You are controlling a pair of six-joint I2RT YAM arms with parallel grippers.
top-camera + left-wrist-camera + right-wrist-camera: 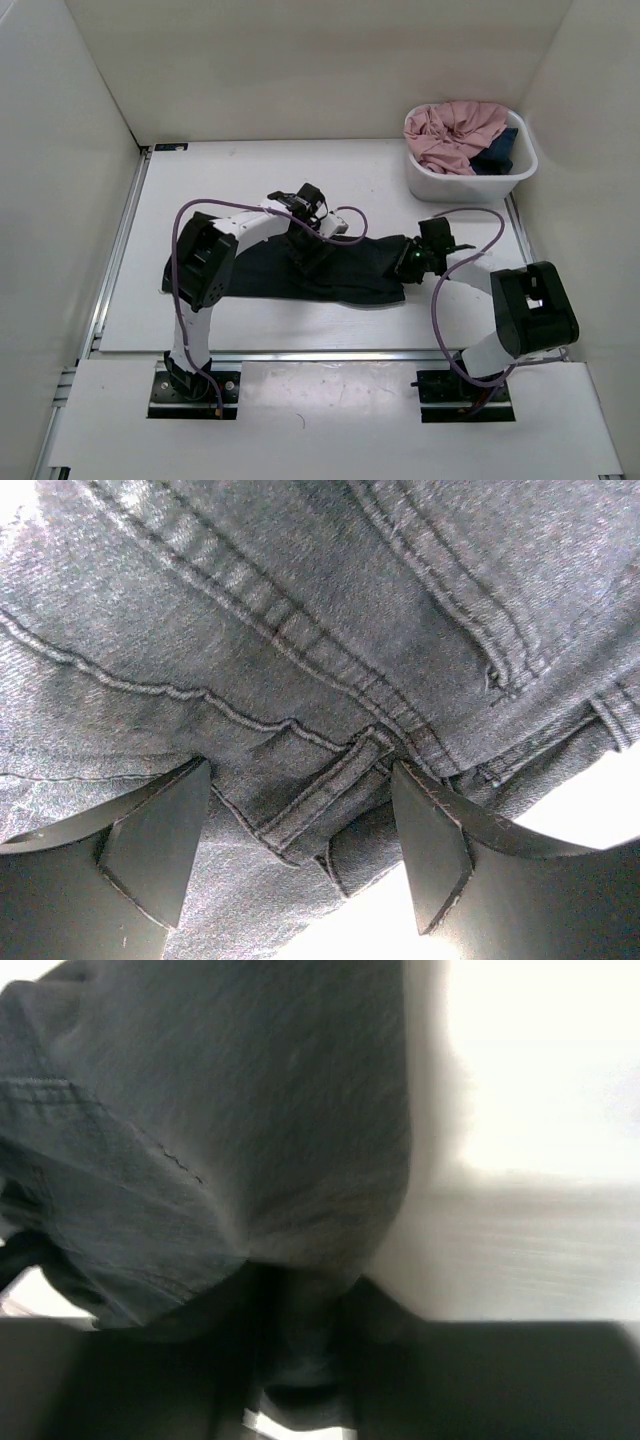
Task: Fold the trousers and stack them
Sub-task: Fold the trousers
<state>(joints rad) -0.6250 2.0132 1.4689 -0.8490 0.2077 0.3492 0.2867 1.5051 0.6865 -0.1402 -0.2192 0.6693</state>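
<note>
Trousers [350, 275]: laid along table [250, 170], fold unfinished, stacking undone. My left pincer [300, 780] spread over waistband [300, 650]; right pincer [300, 1360] pinching their cloth.

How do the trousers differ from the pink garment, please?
Colour: the trousers are black, while the pink garment is a pale, dusty pink.
Pose: the trousers lie stretched out lengthwise, while the pink garment is bunched into a heap.
Place: the trousers are on the table, while the pink garment sits in the white basket at the far right.
Both are soft cloth.
</note>
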